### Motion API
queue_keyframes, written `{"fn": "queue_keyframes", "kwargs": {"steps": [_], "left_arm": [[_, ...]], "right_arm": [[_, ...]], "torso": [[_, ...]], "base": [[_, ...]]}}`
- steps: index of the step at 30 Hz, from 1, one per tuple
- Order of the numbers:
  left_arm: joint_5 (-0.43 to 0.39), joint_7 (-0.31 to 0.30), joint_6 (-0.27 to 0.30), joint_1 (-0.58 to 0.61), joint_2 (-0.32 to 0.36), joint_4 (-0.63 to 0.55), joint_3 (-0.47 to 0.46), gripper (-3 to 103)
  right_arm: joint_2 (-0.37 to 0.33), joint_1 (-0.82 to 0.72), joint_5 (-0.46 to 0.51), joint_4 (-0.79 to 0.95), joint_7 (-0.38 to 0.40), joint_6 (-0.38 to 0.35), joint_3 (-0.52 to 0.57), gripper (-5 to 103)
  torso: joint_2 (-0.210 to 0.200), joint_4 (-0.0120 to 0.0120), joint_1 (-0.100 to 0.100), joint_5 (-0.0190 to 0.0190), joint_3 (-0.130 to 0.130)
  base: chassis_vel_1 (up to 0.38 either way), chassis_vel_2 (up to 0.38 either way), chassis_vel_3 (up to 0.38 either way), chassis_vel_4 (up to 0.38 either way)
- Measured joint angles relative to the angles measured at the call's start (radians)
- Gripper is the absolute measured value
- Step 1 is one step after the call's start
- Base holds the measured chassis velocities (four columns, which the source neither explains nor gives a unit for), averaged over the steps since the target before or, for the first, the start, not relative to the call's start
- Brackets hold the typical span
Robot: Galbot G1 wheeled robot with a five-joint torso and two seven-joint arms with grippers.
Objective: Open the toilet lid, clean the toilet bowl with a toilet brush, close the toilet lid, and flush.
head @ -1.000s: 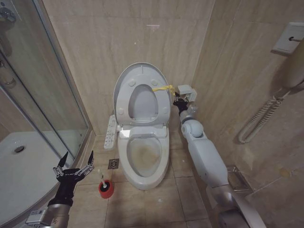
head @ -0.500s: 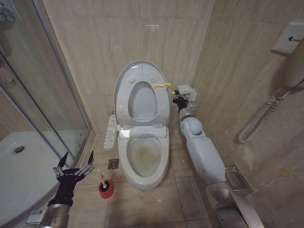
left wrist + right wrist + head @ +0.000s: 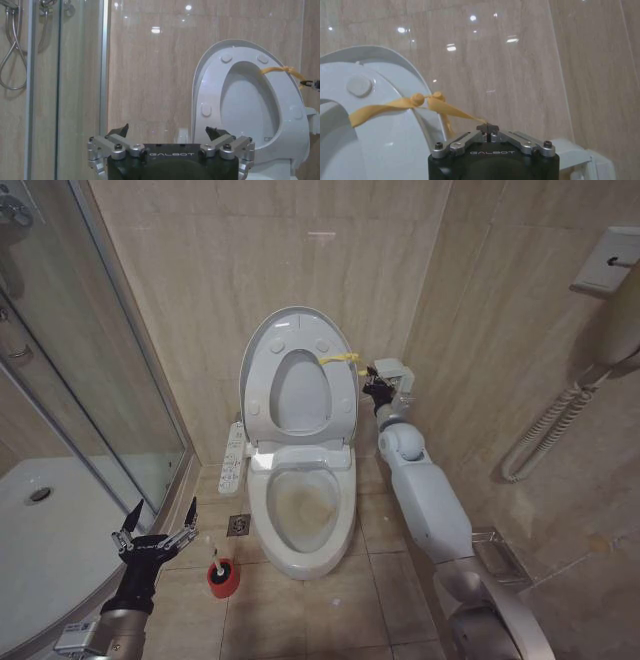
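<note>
Beige-tiled room; right gripper (image 3: 488, 129) jaws pinch yellow loop (image 3: 400, 107), left gripper (image 3: 155, 525) jaws released.

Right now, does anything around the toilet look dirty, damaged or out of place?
Yes: the toilet bowl has brownish-yellow staining inside. The toilet lid stands raised, its yellow loop pinched in the right gripper. Nothing looks spilled or broken.

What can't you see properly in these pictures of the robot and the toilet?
- The toilet brush bristles: in the head view they sit down inside the red cup, which hides them.
- The buttons on the side panel: too small to read in the head view.
- The toilet bowl: cut off by the bottom edge in the left wrist view, behind the left gripper.
- The lid's far side: it faces the wall.
</note>
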Motion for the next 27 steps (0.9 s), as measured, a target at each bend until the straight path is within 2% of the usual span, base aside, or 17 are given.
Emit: {"fn": "queue_keyframes", "kwargs": {"steps": [5, 6, 12, 13, 20, 21, 27], "left_arm": [[0.000, 0.000, 0.000, 0.000, 0.000, 0.000, 0.000, 100], [0.000, 0.000, 0.000, 0.000, 0.000, 0.000, 0.000, 100], [0.000, 0.000, 0.000, 0.000, 0.000, 0.000, 0.000, 100], [0.000, 0.000, 0.000, 0.000, 0.000, 0.000, 0.000, 100], [0.000, 0.000, 0.000, 0.000, 0.000, 0.000, 0.000, 100], [0.000, 0.000, 0.000, 0.000, 0.000, 0.000, 0.000, 100], [0.000, 0.000, 0.000, 0.000, 0.000, 0.000, 0.000, 100]], "right_arm": [[-0.032, -0.029, 0.020, 0.046, 0.007, -0.015, -0.002, 0], [-0.043, -0.039, 0.025, 0.058, 0.008, -0.017, -0.002, 12], [-0.080, -0.076, 0.045, 0.105, 0.012, -0.027, -0.007, 12], [-0.087, -0.085, 0.052, 0.121, 0.014, -0.032, -0.009, 38], [-0.108, -0.117, 0.078, 0.177, 0.021, -0.049, -0.024, 38], [-0.108, -0.122, 0.084, 0.187, 0.023, -0.052, -0.026, 65], [-0.117, -0.141, 0.110, 0.246, 0.035, -0.067, -0.035, 65]], "torso": [[0.000, -0.0005, 0.000, 0.0001, 0.000], [0.000, -0.0004, 0.000, 0.0001, 0.000], [0.000, -0.0001, 0.000, 0.0002, 0.000], [0.000, -0.0002, 0.000, 0.0002, 0.000], [0.000, -0.0002, 0.000, 0.0002, 0.000], [0.000, -0.0001, 0.000, 0.0002, 0.000], [0.000, 0.0001, 0.000, 0.0000, 0.000]], "base": [[0.000, 0.000, 0.000, 0.000], [0.000, 0.000, 0.000, 0.000], [0.000, 0.000, 0.000, 0.000], [0.000, 0.000, 0.000, 0.000], [0.000, 0.000, 0.000, 0.000], [0.000, 0.000, 0.000, 0.000], [0.000, 0.000, 0.000, 0.000]]}}
